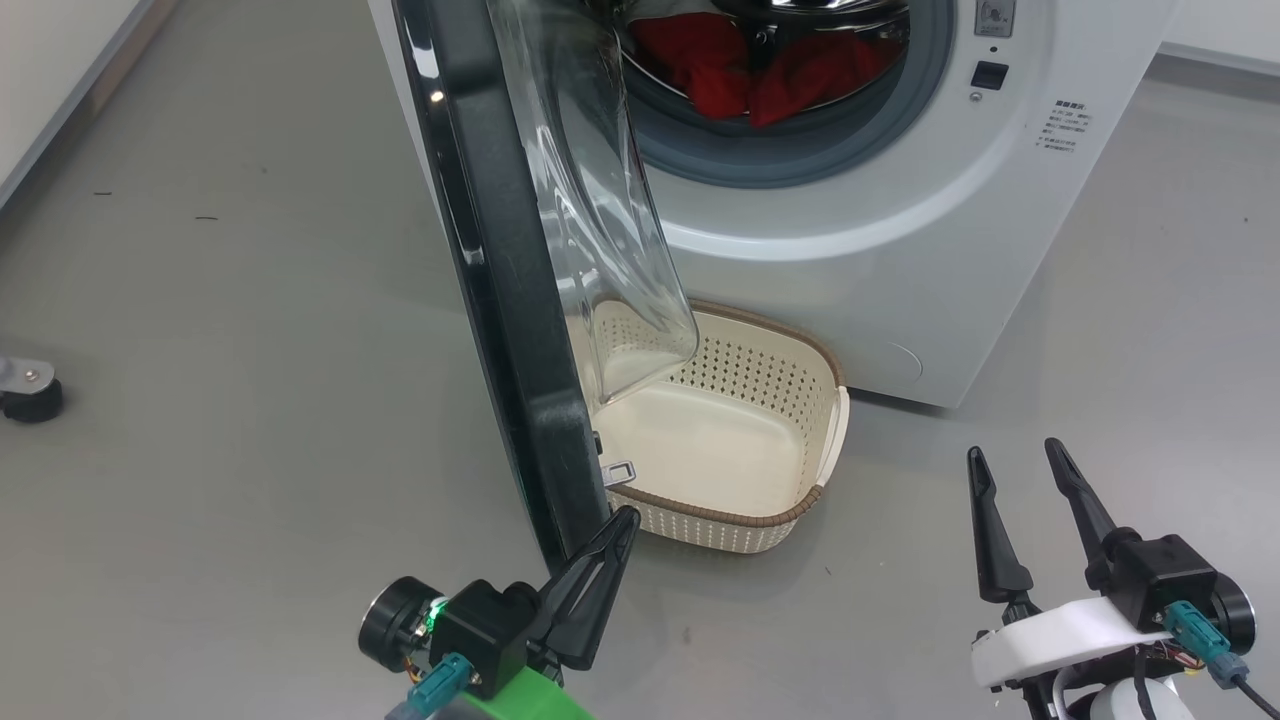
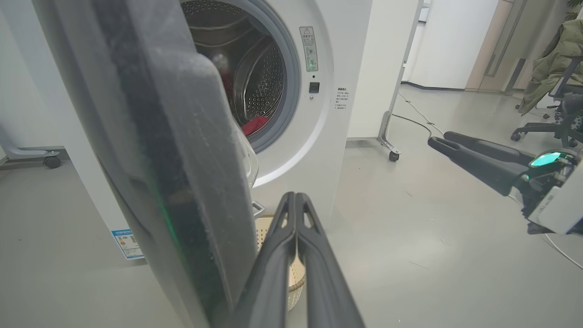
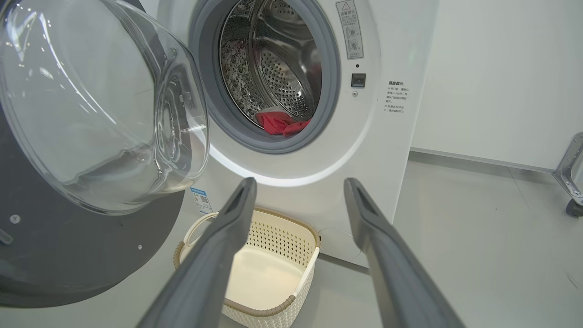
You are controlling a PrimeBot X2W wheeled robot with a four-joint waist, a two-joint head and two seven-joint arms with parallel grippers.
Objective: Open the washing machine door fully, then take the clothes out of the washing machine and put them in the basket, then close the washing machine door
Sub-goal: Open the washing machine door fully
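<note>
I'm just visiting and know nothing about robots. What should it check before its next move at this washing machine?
1. The washing machine door fully open: not ok; it stands edge-on to the robot, its glass bowl overhanging the basket.
2. The left claw placed to push the door: cannot tell; it is shut, tip beside the door's lower edge, contact unclear.
3. The right claw free: ok; open, holding nothing.
4. The clothes reachable: ok; a red heap low in the drum.
5. The basket ready: ok; upright and empty before the washing machine.
</note>
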